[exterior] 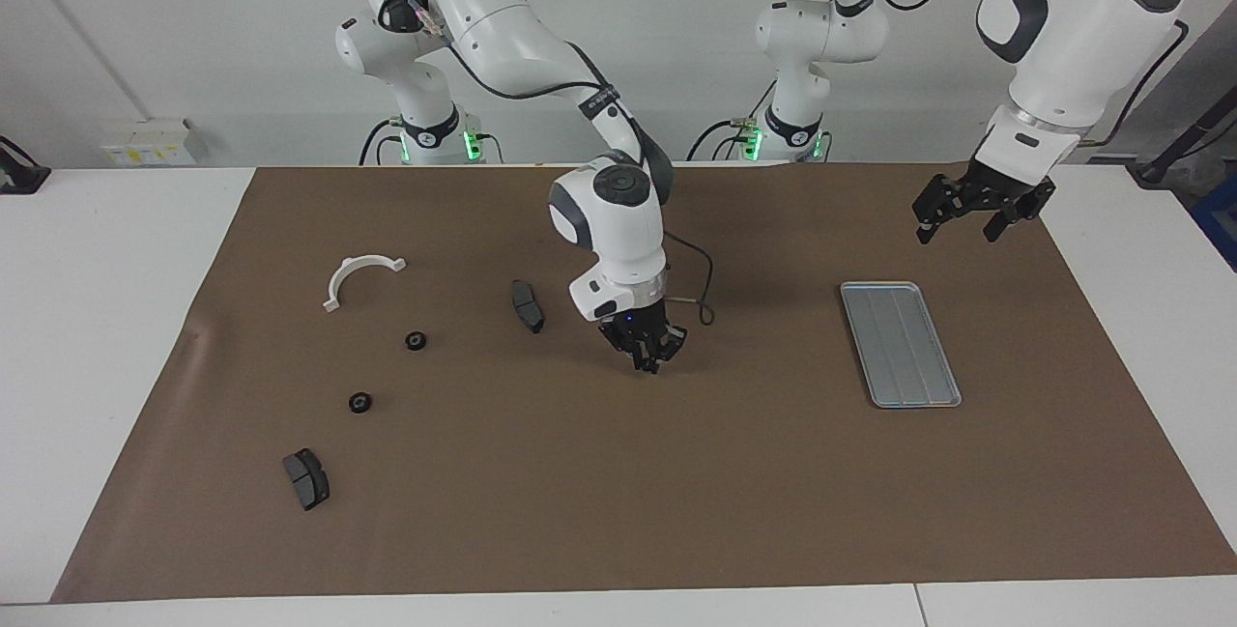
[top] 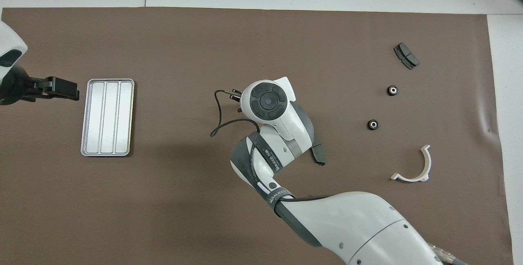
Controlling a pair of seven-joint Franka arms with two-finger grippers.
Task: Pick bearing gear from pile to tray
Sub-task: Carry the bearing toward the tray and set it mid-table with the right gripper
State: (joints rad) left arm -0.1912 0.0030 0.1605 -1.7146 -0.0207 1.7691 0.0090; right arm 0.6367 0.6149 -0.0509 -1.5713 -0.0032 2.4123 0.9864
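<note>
Two small black bearing gears (exterior: 416,341) (exterior: 359,402) lie on the brown mat at the right arm's end of the table; they also show in the overhead view (top: 392,90) (top: 372,125). Near them lie a white half-ring bracket (exterior: 348,270) and two dark brake pads (exterior: 528,305) (exterior: 306,478). The silver tray (exterior: 901,345) lies toward the left arm's end with nothing in it. My right gripper (exterior: 647,361) points down just above mid-mat, between the pile and the tray; in the overhead view its own hand (top: 267,101) hides it. My left gripper (exterior: 959,226) is open, raised over the mat beside the tray.
A black cable (top: 218,114) loops out from the right hand over the mat. One brake pad (top: 318,154) is partly covered by the right arm in the overhead view. The brown mat (exterior: 618,492) covers most of the white table.
</note>
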